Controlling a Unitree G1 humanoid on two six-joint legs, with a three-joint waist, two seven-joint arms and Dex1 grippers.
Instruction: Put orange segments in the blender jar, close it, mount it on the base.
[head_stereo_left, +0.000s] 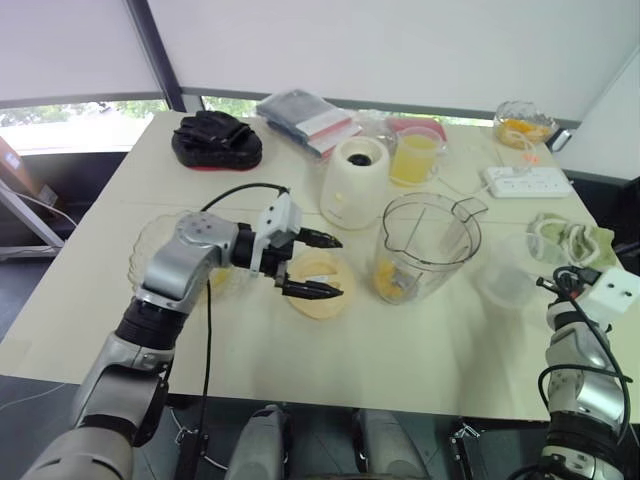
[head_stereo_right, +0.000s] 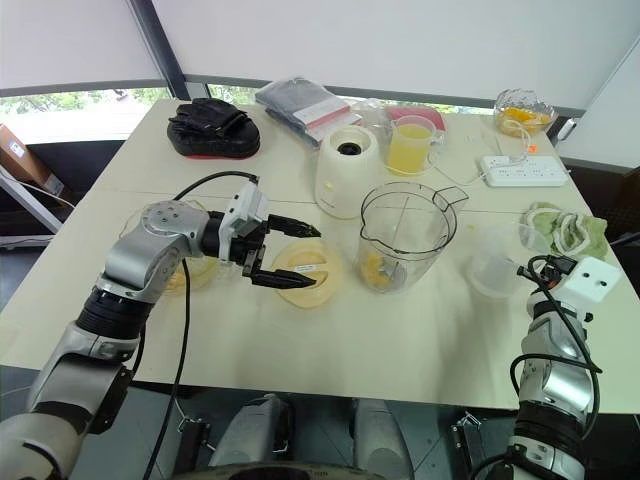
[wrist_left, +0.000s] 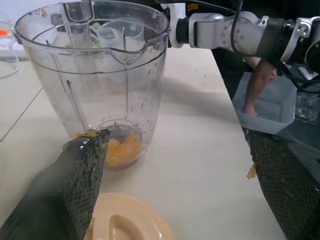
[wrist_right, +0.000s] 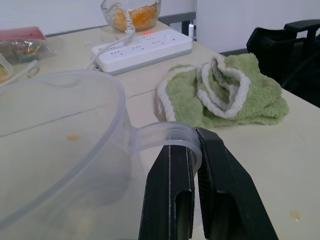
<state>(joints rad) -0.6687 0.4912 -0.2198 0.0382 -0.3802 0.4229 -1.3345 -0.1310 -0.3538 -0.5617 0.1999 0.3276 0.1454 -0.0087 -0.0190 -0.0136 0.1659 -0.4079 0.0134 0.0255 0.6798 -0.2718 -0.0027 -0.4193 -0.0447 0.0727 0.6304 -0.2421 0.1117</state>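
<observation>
Head view, counts: one jar (head_stereo_left: 440, 225), one base (head_stereo_left: 355, 183), one lid (head_stereo_left: 320, 305), one mug of juice (head_stereo_left: 415, 158), one clear cup (head_stereo_left: 510, 275), two bowls, namely a far bowl (head_stereo_left: 522, 122) and a glass bowl (head_stereo_left: 150, 245).
Head view, jar: upright mid-table, uncovered, orange segments (head_stereo_left: 392, 283) at its bottom; the base stands just behind it.
Head view, left gripper (head_stereo_left: 338, 267): fingers spread wide, hovering over the lid, which lies flat just beside the jar.
Head view, room: bare table (head_stereo_left: 300, 380) in front of the jar up to the near edge.
Left wrist view: the jar (wrist_left: 100, 75) stands straight ahead between the parted fingers (wrist_left: 75, 190); the lid (wrist_left: 127, 222) lies below them.
Right wrist view, right gripper (wrist_right: 196, 145): fingers pressed together on the clear cup's handle (wrist_right: 165, 135).
Right wrist view, surroundings: one green cloth (wrist_right: 225, 95) and one power strip (wrist_right: 145, 47) beyond, near the table's edge.
</observation>
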